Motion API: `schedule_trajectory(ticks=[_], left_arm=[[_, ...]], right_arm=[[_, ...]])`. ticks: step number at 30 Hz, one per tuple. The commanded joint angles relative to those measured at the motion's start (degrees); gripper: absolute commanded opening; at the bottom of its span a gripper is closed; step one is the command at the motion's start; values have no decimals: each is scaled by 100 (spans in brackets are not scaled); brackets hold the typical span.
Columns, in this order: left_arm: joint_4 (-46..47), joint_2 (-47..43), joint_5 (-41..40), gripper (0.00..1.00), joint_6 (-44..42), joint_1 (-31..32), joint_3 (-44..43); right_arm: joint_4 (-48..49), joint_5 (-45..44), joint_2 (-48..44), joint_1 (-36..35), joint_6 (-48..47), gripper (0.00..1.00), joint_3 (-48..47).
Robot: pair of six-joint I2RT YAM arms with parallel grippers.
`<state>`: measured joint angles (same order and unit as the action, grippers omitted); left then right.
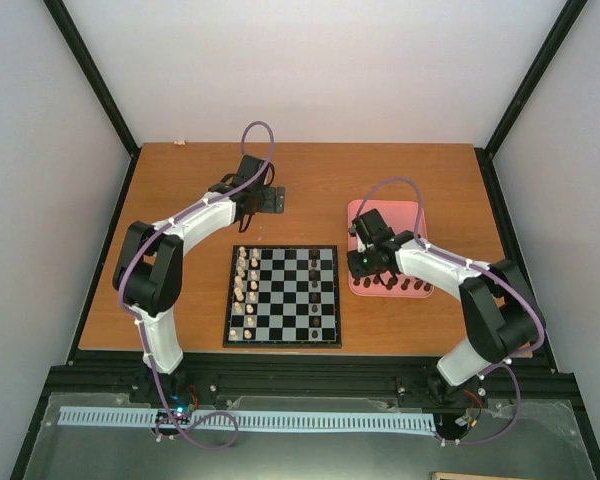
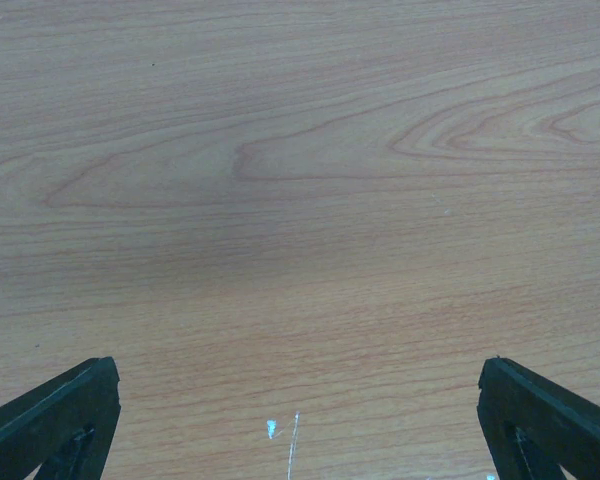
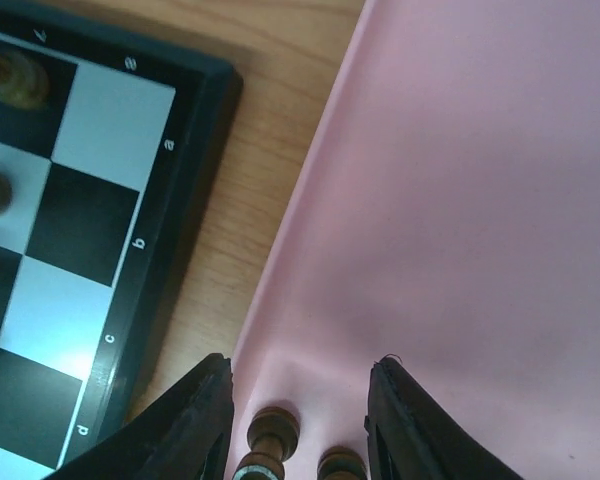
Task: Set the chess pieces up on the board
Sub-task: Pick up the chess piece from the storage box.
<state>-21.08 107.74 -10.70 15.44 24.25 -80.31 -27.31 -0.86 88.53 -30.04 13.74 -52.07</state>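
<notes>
Right wrist view: the right end effector (image 3: 298, 425) is held open over the near edge of the pink tray (image 3: 460, 200), with two dark chess pieces (image 3: 273, 432) between its fingers (image 3: 195, 425). Each piece is judged light, hard and easily tipped; the middle is best gripped.

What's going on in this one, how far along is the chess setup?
The right gripper hangs open over the pink rounded plastic tray, jaws either side of tiny dark brown chess pieces lined up there, none gripped. The black-framed checkered chessboard already carries pale cream pieces along one side and a few dark pieces. The left gripper is open over the wooden table.
</notes>
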Motion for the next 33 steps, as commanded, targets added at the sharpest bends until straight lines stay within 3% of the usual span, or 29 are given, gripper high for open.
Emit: schedule_trajectory(ticks=[1,33], left_arm=[[-55,75,-34,100,63,-26,-264],[-67,137,-52,100,81,-26,-294]], right_arm=[[58,408,214,-64,-323,39,-222],[-736,-41,91,-318,-325,33,-163]])
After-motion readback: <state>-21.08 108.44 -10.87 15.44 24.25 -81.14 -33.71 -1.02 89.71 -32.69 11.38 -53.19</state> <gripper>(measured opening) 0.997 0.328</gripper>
